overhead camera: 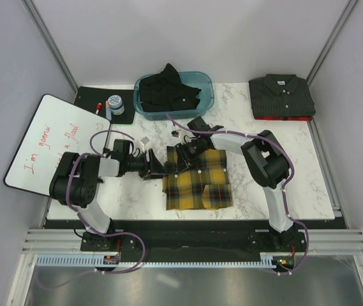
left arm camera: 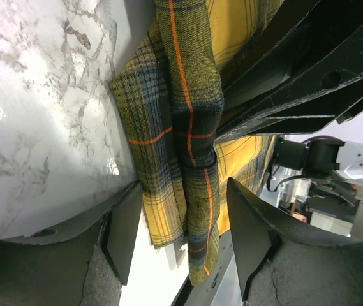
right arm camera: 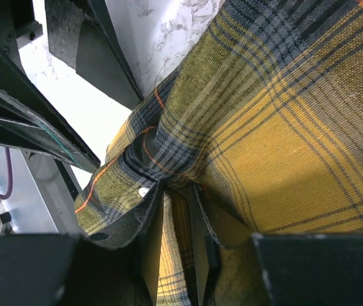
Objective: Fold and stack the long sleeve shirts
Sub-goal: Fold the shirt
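The yellow-and-black plaid shirt point(overhead camera: 197, 183) lies partly folded at the table's middle front. My right gripper point(overhead camera: 181, 155) is shut on a bunched edge of it at its far left corner; the fabric point(right arm camera: 283, 127) sits pinched between the pads point(right arm camera: 176, 213). My left gripper point(overhead camera: 162, 167) is just left of that corner, jaws open, with the lifted plaid edge point(left arm camera: 181, 127) hanging loose between the fingers point(left arm camera: 122, 237). The black shirt point(overhead camera: 168, 90) is heaped in a blue bin point(overhead camera: 205, 81). The charcoal shirt point(overhead camera: 282, 95) lies folded at the back right.
A whiteboard point(overhead camera: 47, 143) leans off the table's left edge. A black mat point(overhead camera: 92, 95) at the back left holds a small jar point(overhead camera: 115, 104) and a marker point(overhead camera: 98, 107). A small white object point(overhead camera: 145, 139) lies behind my left gripper.
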You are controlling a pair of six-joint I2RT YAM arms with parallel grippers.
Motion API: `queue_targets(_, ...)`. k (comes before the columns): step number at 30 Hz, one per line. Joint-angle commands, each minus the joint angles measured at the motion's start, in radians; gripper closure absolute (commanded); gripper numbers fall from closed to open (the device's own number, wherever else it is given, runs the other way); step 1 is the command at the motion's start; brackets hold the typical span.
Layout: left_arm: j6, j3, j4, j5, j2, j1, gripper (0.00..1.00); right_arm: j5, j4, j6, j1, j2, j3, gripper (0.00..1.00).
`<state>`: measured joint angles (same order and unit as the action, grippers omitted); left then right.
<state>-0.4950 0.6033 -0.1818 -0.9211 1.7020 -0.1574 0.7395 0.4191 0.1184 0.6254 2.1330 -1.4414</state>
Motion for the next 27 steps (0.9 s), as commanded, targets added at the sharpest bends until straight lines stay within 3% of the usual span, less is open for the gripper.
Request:
queue_targets(1, -0.036, -0.03, -0.065, 0.06, 0.06, 0.002, 0.37, -0.094, -0.025, 0.006, 0.002, 0.05, -0.01, 0.69)
queue_targets(10, -0.066, -0.016, -0.12, 0.044, 0.145, -0.001, 0.42, -0.098, -0.022, 0.01, 0.003, 0.07, -0.014, 0.7)
queue_targets(16, -0.054, -0.005, -0.136, 0.054, 0.143, -0.007, 0.53, -0.097, -0.023, 0.015, 0.002, 0.073, -0.022, 0.71)
queue_targets(27, -0.065, 0.039, -0.159, 0.053, 0.177, -0.048, 0.46, -0.101, -0.026, 0.024, 0.002, 0.09, -0.034, 0.71)
